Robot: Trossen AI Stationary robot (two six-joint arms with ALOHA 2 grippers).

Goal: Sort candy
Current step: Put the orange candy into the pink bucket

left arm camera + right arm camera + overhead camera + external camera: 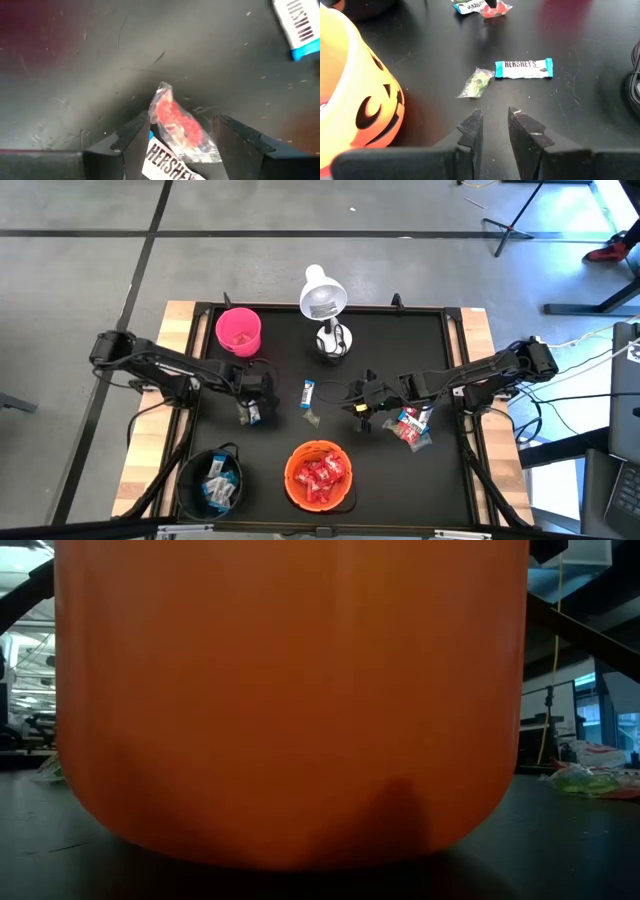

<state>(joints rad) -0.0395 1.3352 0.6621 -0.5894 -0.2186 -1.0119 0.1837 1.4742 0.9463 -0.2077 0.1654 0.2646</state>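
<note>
My left gripper (180, 135) is open and low over the black table, left of centre (250, 410). A pinkish-red candy in clear wrap (177, 125) and a white Hershey's candy (165, 167) lie between its fingers. My right gripper (495, 125) is right of centre (362, 402). Its fingers stand a narrow gap apart with nothing between them. Ahead of it on the table lie a blue-and-white Hershey's candy (524, 68) and a green candy in clear wrap (476, 83). A small pile of red and blue-and-white candies (412, 428) lies beside the right arm. My left gripper has its fingers on either side of the pinkish-red candy, which lies flat on the table. One finger (132, 137) stands right at the wrapper's edge (152, 112); whether it touches, I cannot tell. My right gripper touches nothing.
An orange pumpkin-face bowl (318, 475) with red candies stands at the near edge and fills the low view (290, 700). A black bowl (212, 480) to its left holds blue-and-white candies. A pink cup (238, 330) and a white lamp (325, 310) stand at the far side.
</note>
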